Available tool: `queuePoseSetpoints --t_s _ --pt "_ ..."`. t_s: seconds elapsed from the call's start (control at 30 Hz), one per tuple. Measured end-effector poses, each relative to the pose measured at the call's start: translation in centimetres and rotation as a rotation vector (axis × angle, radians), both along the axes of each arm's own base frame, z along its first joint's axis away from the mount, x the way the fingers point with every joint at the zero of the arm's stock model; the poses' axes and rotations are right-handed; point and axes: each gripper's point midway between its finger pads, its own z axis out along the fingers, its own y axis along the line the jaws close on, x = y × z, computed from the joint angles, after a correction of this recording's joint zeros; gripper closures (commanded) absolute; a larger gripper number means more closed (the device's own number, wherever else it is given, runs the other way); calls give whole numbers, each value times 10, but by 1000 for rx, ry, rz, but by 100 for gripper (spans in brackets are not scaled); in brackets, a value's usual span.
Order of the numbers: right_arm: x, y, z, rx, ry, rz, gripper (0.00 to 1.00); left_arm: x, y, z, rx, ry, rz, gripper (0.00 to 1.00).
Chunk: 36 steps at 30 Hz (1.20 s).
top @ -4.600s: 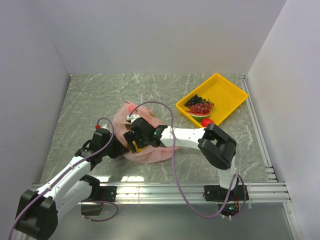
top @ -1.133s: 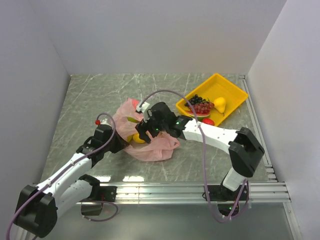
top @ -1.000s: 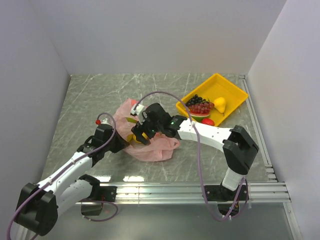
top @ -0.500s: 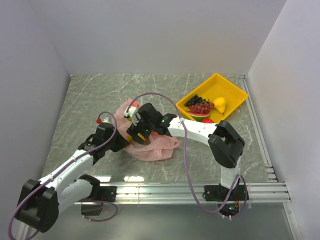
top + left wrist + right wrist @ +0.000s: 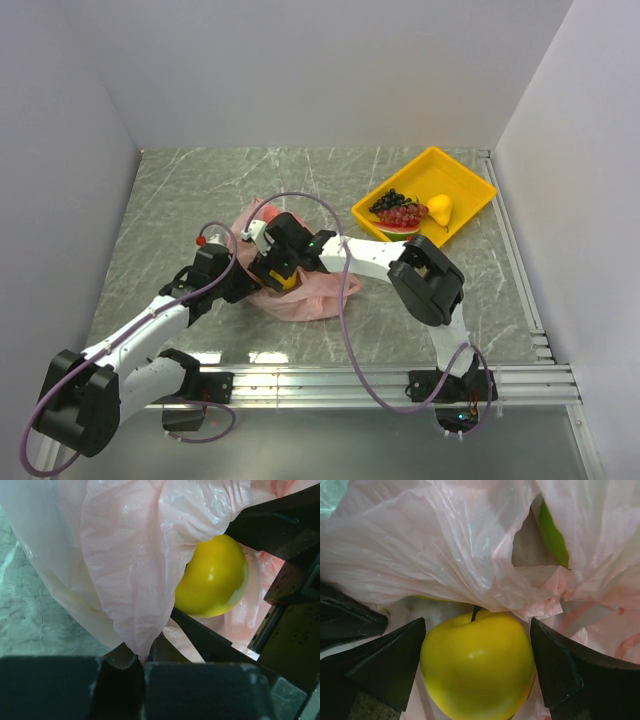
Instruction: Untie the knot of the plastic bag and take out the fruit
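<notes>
The pink plastic bag (image 5: 305, 292) lies crumpled at the table's middle, and no knot shows. My left gripper (image 5: 240, 285) is shut on a fold of the bag (image 5: 125, 580) at its left edge. My right gripper (image 5: 276, 272) is inside the bag's mouth, open, with a finger (image 5: 385, 662) close on each side of a yellow apple-shaped fruit (image 5: 477, 672). The fruit also shows in the left wrist view (image 5: 212, 577). A green fruit (image 5: 552, 535) lies deeper under the plastic. A yellow pear (image 5: 438, 208) lies in the yellow tray (image 5: 465, 185).
The tray at the back right also holds black and red grape bunches (image 5: 398, 210) and a watermelon slice (image 5: 392, 229). Grey walls close in the left, back and right. A metal rail (image 5: 400, 375) runs along the near edge.
My right gripper has shifted in the bag's mouth, so its fingers now flank the yellow fruit. My left gripper has kept its hold on the bag.
</notes>
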Motion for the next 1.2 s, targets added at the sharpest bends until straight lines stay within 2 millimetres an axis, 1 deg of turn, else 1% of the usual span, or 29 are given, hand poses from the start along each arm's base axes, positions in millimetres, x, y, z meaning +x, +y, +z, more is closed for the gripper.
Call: queuePoseSetpoints --t_s 0.2,0.23,0.27,0.3,0.33,0.4,0.47,0.7,0.73,0.8,0.83,0.87,0.9,0.93,1.0,1.03,1.13,1.2 --pt "0 0 1 -1 1 0 9 0 0 0 2 -1 -2 96" --pt "-1 -1 1 -1 3 -1 7 0 0 0 3 -1 -3 96" --pt "-2 -2 1 1 5 -2 6 0 0 0 3 0 -3 96" --pt "-5 -5 1 -3 8 -1 2 0 0 0 3 -1 -3 96" --pt "-8 -10 0 -9 14 -2 1 0 0 0 3 -1 -3 96" --pt "-15 -17 -2 -24 32 3 0 0 0 0 3 -1 -3 95" --pt "-19 -20 -2 -29 45 8 0 0 0 0 3 -1 -3 94" --pt "-30 -23 -7 -43 91 36 0 0 0 1 2 -6 -4 92" --pt "-31 -24 -8 -44 95 38 2 0 0 2 1 -10 -4 93" --pt "-34 -27 -11 -51 102 38 12 1 0 4 -2 -17 -4 92" --pt "-35 -29 -13 -56 107 36 25 1 0 4 -2 -18 -4 92" --pt "-36 -30 -13 -54 104 37 32 0 0 4 -2 -18 -4 92" --pt "-38 -32 -11 -51 106 32 39 0 0 3 -2 -17 -4 92" --pt "-40 -34 -9 -49 108 29 52 -1 0 3 -2 -15 -5 92" --pt "-43 -37 1 -35 104 19 63 -2 1 0 1 -9 -5 92" --pt "-43 -38 8 -21 97 13 71 -3 1 -1 2 -7 -5 92" --pt "-43 -38 37 43 60 -3 79 -3 1 -1 2 -8 -4 92" --pt "-42 -36 63 105 27 -12 81 -3 1 0 2 -9 -4 92"
